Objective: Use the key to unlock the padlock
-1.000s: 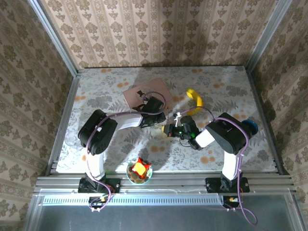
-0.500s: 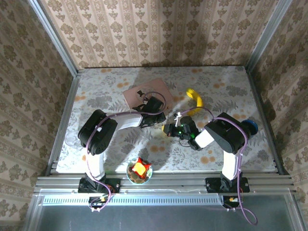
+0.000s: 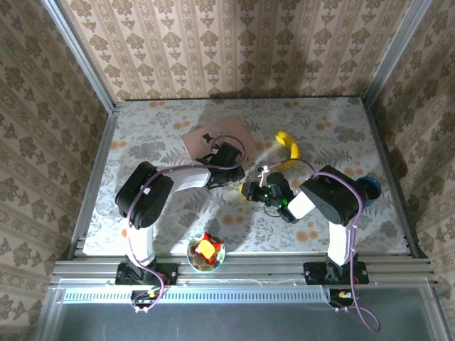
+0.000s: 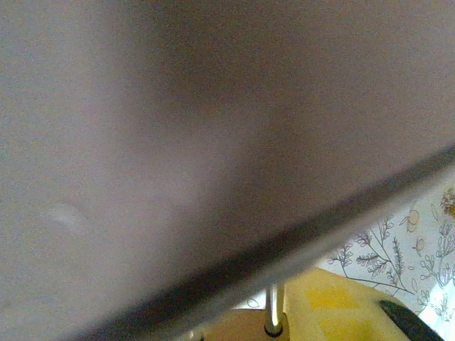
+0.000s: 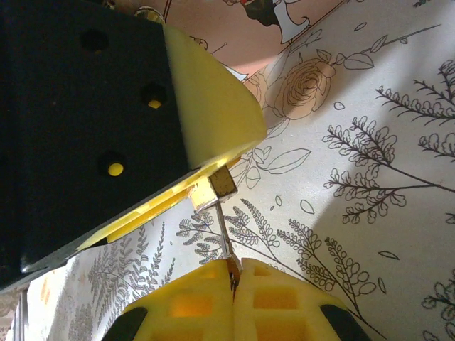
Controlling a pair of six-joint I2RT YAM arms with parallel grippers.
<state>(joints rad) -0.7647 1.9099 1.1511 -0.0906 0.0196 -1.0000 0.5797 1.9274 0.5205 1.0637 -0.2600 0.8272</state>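
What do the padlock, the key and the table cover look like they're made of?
The padlock: likely brass, a dull yellow-gold block. The key: metal, perhaps steel, thin, silvery and glinting. The table cover: printed cloth or vinyl, can't tell which; flat flower drawings, little sheen.

One padlock (image 5: pixel 213 189), one key (image 5: pixel 225 243), one banana (image 3: pixel 289 148), one pink board (image 3: pixel 227 129), one bowl (image 3: pixel 190 258), one blue round thing (image 3: pixel 372 187)
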